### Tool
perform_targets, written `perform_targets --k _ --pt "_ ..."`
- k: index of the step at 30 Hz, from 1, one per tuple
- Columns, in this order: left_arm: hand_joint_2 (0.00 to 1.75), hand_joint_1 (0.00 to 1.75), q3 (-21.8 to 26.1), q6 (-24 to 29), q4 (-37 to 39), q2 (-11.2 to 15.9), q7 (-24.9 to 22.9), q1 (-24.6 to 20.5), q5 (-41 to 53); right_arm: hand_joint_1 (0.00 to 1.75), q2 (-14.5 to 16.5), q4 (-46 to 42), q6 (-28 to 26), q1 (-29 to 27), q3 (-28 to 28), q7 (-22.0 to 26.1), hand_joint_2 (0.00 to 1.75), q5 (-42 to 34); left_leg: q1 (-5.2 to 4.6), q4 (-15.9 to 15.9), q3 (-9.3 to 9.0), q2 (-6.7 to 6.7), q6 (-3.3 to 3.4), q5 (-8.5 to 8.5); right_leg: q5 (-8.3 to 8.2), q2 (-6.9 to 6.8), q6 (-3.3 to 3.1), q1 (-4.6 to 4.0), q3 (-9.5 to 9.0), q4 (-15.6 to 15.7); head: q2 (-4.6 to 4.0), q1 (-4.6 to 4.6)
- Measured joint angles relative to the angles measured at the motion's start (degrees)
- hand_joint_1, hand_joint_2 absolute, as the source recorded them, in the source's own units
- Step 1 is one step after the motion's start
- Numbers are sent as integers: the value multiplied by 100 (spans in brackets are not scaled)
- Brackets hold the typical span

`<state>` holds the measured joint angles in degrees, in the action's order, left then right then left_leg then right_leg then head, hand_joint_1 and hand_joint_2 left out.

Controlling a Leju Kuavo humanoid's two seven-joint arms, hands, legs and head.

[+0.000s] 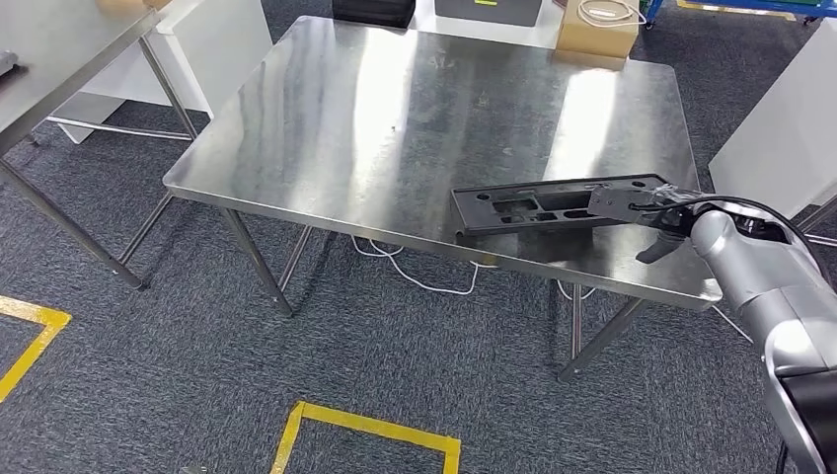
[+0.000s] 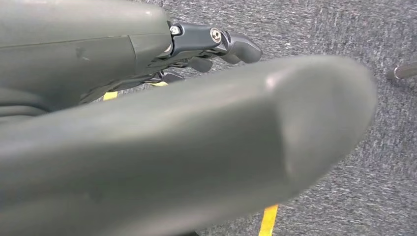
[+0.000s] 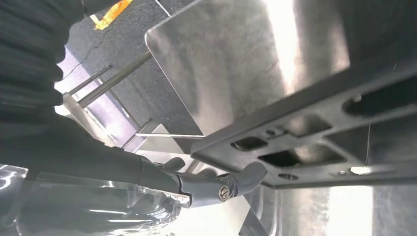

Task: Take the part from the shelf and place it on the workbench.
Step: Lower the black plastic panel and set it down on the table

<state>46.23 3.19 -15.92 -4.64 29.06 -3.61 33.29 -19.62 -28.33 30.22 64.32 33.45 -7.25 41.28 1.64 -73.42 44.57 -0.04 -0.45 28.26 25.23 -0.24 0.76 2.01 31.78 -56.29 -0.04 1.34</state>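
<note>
Flat black slotted part (image 1: 553, 204) on workbench (image 1: 395, 118), right hand (image 1: 656, 212) open at its end

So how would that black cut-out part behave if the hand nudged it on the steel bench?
The black part looks rigid: it shows no sag. Flat, so unlikely to roll. On the polished workbench it would probably slide easily.

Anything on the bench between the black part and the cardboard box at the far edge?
No. In the head view, bare steel workbench runs from the black part, next to the right hand, to the cardboard box.
</note>
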Motion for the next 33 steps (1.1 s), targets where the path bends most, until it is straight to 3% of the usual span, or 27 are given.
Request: perform_targets --k 1,3,5,7,9,10,12,14,15,17,19,20,22,24,25,27,28,29,31,33 --pt "0 0 7 1 0 -1 2 0 1 0 -5 0 2 0 21 -14 175 -3 36 206 -206 5 -30 -85 -11 0 19 20 25 -21 0 -1" --pt "0 0 18 -2 -2 -13 5 -15 7 0 -26 -3 9 17 51 -46 175 -14 91 930 -720 5 -111 -245 -8 0 72 39 103 -109 0 13" --pt "0 0 31 -7 -6 -33 5 -29 17 0 -58 -13 20 54 87 -106 175 -20 82 1284 -916 -27 -105 -279 -13 2 143 -7 194 -201 0 23" --pt "0 0 44 -11 -10 -39 3 -32 23 0 -116 -20 22 85 136 -198 175 -2 22 1270 -855 -52 -6 -307 -67 1 235 -48 250 -209 0 18" --pt "0 0 50 -13 -12 -43 2 -39 25 0 -192 -19 13 96 187 -288 175 38 -18 1308 -796 -45 129 -381 7 -3 281 -16 329 -280 0 13" --pt "0 0 51 -13 -17 -44 2 -43 25 0 -231 -19 9 101 212 -324 175 61 -25 1329 -748 -39 209 -432 157 -1 262 1 413 -446 0 4" --pt "0 0 56 -14 -33 -46 1 -51 24 0 -313 -18 -7 122 260 -374 175 96 -50 1342 -609 -28 338 -545 623 4 194 3 666 -1109 0 -25" --pt "0 0 65 -25 -44 -50 1 -50 24 0 -379 -18 -30 130 298 -419 175 114 -86 1346 -444 -20 395 -679 926 9 195 -35 818 -1787 0 -42" --pt "0 0 68 -34 -44 -54 1 -49 24 0 -408 -17 -43 127 314 -439 175 119 -105 1348 -355 -18 403 -755 918 11 223 -64 774 -1921 0 -50" --pt "0 0 75 -50 -45 -66 1 -49 24 0 -445 -18 -67 128 338 -460 175 123 -141 1351 -185 -15 405 -911 699 13 253 -136 385 -1617 0 -65" --pt "0 0 79 -52 -46 -79 1 -51 24 0 -463 -19 -89 147 351 -469 175 127 -156 1351 -82 -8 400 -1029 603 12 168 -210 -146 -972 0 -66" --pt "0 0 80 -52 -47 -81 1 -51 24 0 -467 -20 -95 154 354 -473 175 127 -155 1350 -60 -4 398 -1060 618 11 122 -235 -312 -758 0 -64" --pt "0 0 80 -52 -47 -83 1 -52 24 0 -468 -20 -96 159 355 -475 175 128 -152 1350 -53 1 395 -1075 674 10 83 -250 -405 -624 0 -65" --pt "0 0 86 -56 -49 -99 -1 -46 27 0 -524 -26 -171 142 364 -592 175 131 -150 1453 -57 0 330 -1180 671 -17 29 -239 -486 -312 0 -59" --pt "0 0 91 -58 -49 -111 -3 -39 30 0 -579 -16 -262 101 369 -709 175 123 -144 1432 -32 -5 274 -1071 573 -37 -36 -211 -483 -131 0 -61" --pt "0 0 102 -58 -48 -130 -13 -27 39 0 -698 29 -507 -64 371 -943 175 91 -112 1040 67 -21 153 -578 263 -69 -136 -131 -355 86 0 -71" --pt "0 0 103 -57 -48 -132 -18 -24 40 0 -727 55 -611 -177 362 -985 175 68 -90 600 137 -20 113 -228 164 -76 -148 -130 -263 86 0 -68" --pt "0 0 104 -56 -48 -131 -22 -25 41 0 -748 79 -697 -297 349 -1007 175 51 -60 208 172 -18 71 -79 94 -80 -125 -123 -176 79 0 -64" --pt "0 0 105 -54 -48 -127 -27 -28 42 0 -784 125 -825 -517 318 -1059 175 27 8 -167 49 -13 -14 -154 -32 -83 -58 -91 13 43 0 -63" --pt "0 0 107 -54 -47 -128 -33 -41 51 0 -819 157 -956 -695 262 -1168 175 1 80 264 -443 -12 -106 -311 -114 -84 18 -43 198 -52 0 -60"
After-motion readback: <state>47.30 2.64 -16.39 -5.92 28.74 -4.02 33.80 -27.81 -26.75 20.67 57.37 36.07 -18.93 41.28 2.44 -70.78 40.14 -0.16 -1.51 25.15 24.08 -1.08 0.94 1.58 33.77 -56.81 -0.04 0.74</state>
